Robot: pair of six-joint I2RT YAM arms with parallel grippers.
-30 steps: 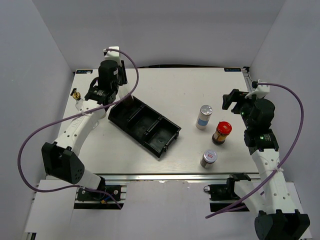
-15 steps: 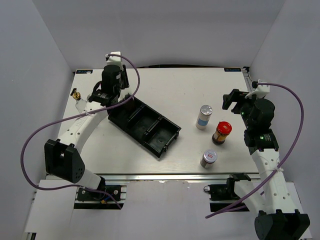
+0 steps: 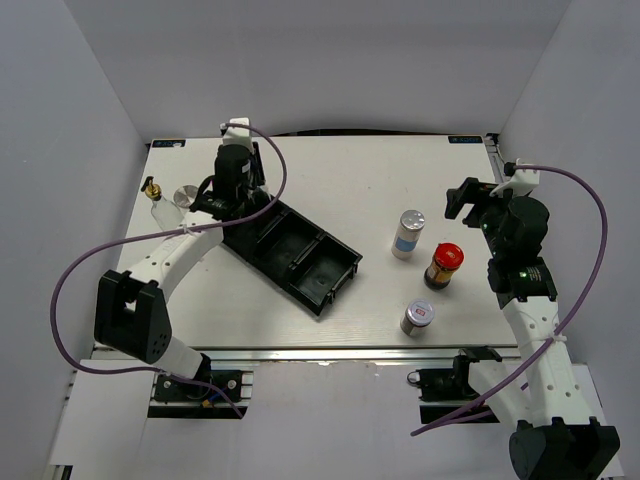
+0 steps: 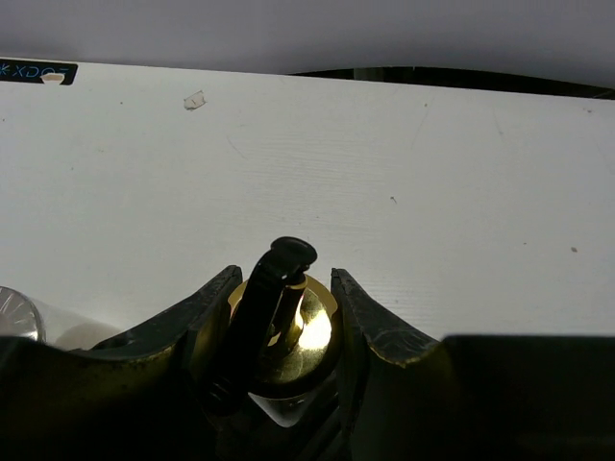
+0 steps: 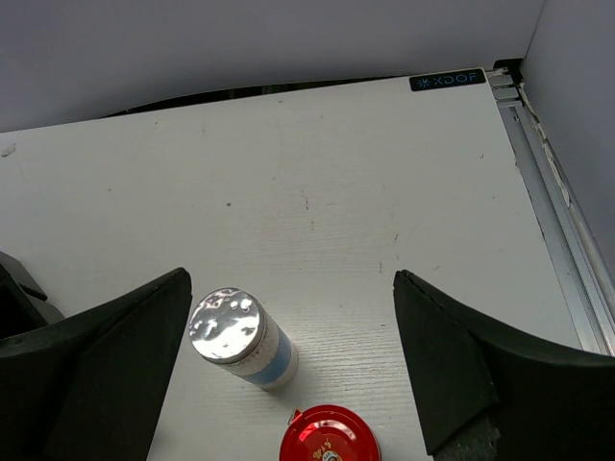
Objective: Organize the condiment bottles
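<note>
My left gripper is shut on a clear bottle with a gold spout cap, held by the cap at the far left end of the black tray. A second gold-capped bottle stands at the table's left edge, with a silver-lidded jar beside it. On the right stand a silver-lidded jar with a blue band, a red-lidded jar and another silver-lidded jar. My right gripper is open and empty, above and behind the blue-banded jar and the red lid.
The tray lies diagonally at mid-table, its two nearer compartments empty. Grey walls close in the left, back and right. A metal rail runs along the table's right edge. Purple cables loop from both arms.
My left gripper has moved down at the tray's far end, uncovering the silver-lidded jar at the left. The right arm and the three jars on the right have not moved.
</note>
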